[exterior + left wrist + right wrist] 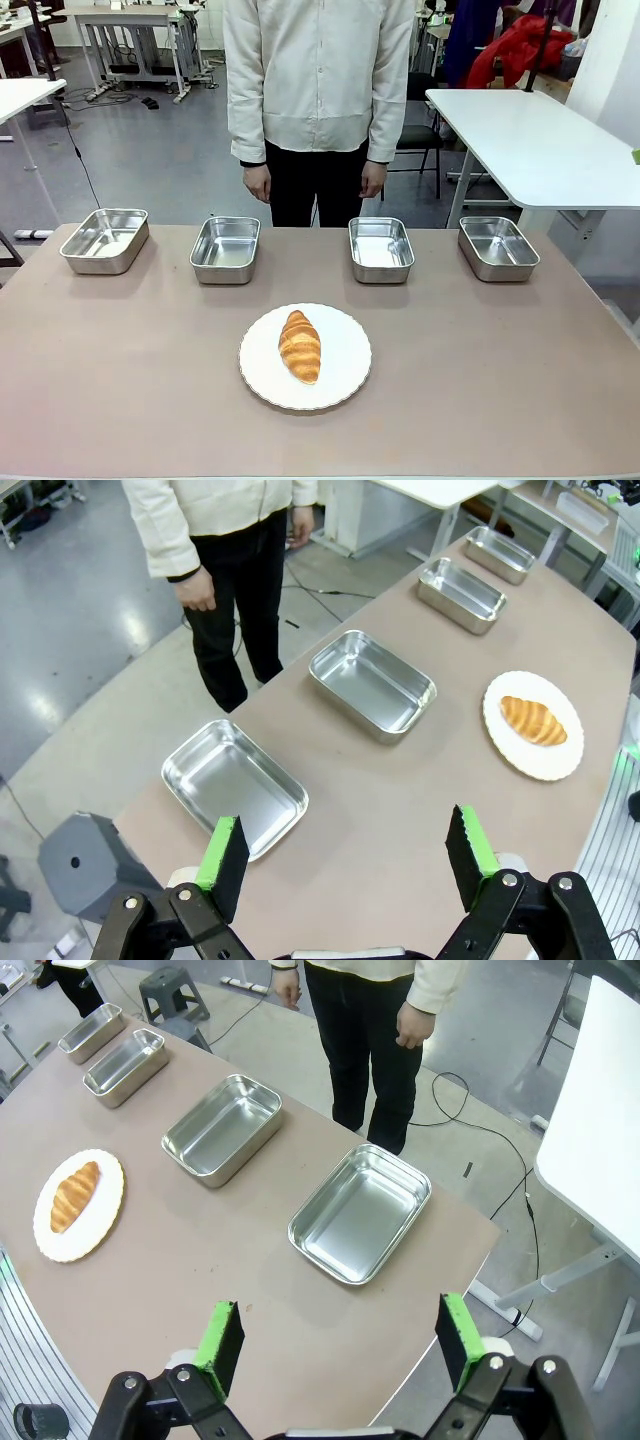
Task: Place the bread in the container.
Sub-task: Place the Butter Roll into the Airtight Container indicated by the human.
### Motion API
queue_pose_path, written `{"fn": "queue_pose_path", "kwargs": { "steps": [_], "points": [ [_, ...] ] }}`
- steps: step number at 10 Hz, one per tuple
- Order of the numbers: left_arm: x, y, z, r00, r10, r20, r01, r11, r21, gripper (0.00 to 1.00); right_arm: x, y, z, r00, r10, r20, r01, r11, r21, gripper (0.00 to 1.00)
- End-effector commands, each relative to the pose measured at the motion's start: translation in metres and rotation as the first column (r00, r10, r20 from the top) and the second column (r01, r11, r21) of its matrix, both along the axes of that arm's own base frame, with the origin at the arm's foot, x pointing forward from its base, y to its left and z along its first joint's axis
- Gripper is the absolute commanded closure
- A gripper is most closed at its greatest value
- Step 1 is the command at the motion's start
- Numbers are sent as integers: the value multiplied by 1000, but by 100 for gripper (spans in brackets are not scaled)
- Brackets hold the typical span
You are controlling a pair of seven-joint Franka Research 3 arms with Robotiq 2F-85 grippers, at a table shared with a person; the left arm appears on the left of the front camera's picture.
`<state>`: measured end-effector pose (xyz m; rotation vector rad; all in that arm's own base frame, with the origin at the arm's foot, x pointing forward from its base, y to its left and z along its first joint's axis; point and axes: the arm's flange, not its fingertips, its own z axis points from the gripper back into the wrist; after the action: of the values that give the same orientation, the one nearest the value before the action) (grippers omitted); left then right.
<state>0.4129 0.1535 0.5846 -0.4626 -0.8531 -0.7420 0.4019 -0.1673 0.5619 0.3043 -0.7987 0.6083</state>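
Observation:
The bread (300, 345), a golden-brown croissant, lies on a round white plate (345, 365) near the middle of the table; the same bread (533, 720) (74, 1196) shows in both wrist views. Several identical shiny steel pans stand in a row along the far side, and which one is the container I cannot tell: (105, 240), (225, 249), (381, 248), (497, 247). My left gripper (348, 856) hangs open, high above the table's left end, nothing between its green pads. My right gripper (340, 1342) hangs open above the right end, holding nothing.
A person in a cream jacket (318, 70) stands at the far edge, hands (258, 183) hanging at their sides. A white side table (540, 140) stands to the right beyond the table. The brown tabletop (120, 380) is bare around the plate.

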Motion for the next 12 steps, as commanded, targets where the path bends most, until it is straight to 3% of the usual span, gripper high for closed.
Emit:
{"fn": "queue_pose_path", "kwargs": {
  "steps": [1,12],
  "points": [
    [-2,2,1,1000,-16,13,16,1000,-11,0,1,0,0,1000,7,17,-7,1000,17,0],
    [-2,2,1,1000,-16,13,16,1000,-11,0,1,0,0,1000,7,17,-7,1000,17,0]
  ]
}}
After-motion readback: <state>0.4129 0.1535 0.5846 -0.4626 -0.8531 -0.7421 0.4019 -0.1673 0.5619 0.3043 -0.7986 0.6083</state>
